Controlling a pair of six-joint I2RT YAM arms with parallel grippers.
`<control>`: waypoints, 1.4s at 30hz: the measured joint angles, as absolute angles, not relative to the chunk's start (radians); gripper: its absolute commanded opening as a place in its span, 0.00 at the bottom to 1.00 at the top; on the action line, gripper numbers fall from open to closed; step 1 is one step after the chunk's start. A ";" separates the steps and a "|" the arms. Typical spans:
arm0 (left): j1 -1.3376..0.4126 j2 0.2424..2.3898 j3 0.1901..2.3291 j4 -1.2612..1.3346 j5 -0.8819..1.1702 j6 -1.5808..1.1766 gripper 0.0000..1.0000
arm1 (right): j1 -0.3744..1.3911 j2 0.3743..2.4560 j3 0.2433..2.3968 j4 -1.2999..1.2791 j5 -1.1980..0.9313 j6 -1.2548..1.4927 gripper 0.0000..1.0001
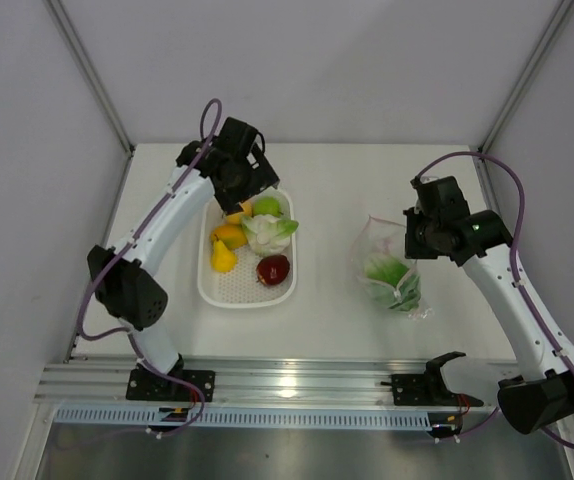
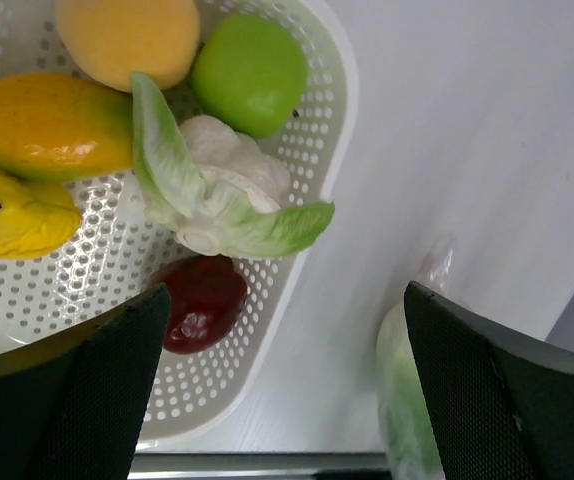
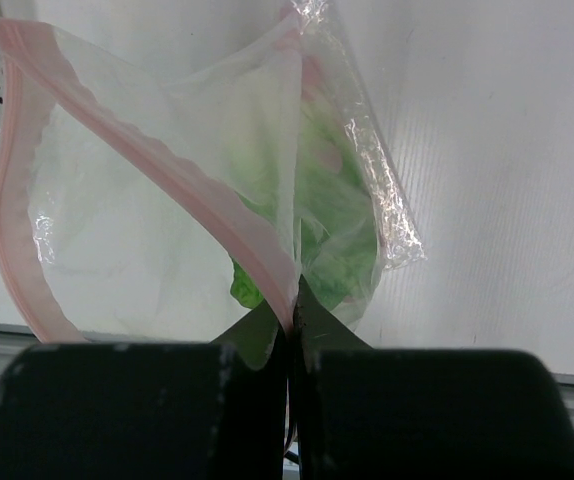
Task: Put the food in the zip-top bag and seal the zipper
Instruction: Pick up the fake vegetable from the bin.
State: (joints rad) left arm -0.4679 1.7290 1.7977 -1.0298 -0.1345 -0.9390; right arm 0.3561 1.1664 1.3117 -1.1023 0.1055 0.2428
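The clear zip-top bag (image 1: 392, 262) lies right of centre, a green lettuce (image 3: 339, 222) inside it. My right gripper (image 3: 294, 306) is shut on the pink zipper (image 3: 195, 188) strip at the mouth and holds that edge up, so the mouth gapes. My left gripper (image 2: 287, 400) hovers open above the basket's back end with nothing between its fingers. In the basket lie a lime-green fruit (image 2: 250, 72), an orange round fruit (image 2: 127, 35), a leafy lettuce (image 2: 217, 195) and a dark red apple (image 2: 199, 300).
The food sits in a white perforated basket (image 1: 207, 285), left of centre, together with an orange oblong fruit (image 2: 47, 125) and a yellow piece (image 2: 17, 215). An aluminium rail (image 1: 287, 385) runs along the near edge. White walls close in on the left, right and back.
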 measured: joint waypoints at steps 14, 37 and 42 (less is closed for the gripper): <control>-0.481 2.085 1.998 -1.320 -0.210 -1.256 0.99 | 0.356 1.166 1.311 -1.086 0.098 0.243 0.00; -0.515 2.261 2.095 -1.393 -0.286 -1.400 0.88 | 0.356 1.166 1.305 -1.072 0.097 0.242 0.00; -0.519 2.237 1.991 -1.357 -0.296 -1.419 0.50 | 0.356 1.166 1.305 -1.072 0.097 0.242 0.00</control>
State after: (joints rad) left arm -0.5194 2.2372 1.9911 -1.3571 -0.2962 -1.4193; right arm 0.3561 1.1664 1.3052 -1.0721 0.0971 0.2424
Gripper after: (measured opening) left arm 0.655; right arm 0.003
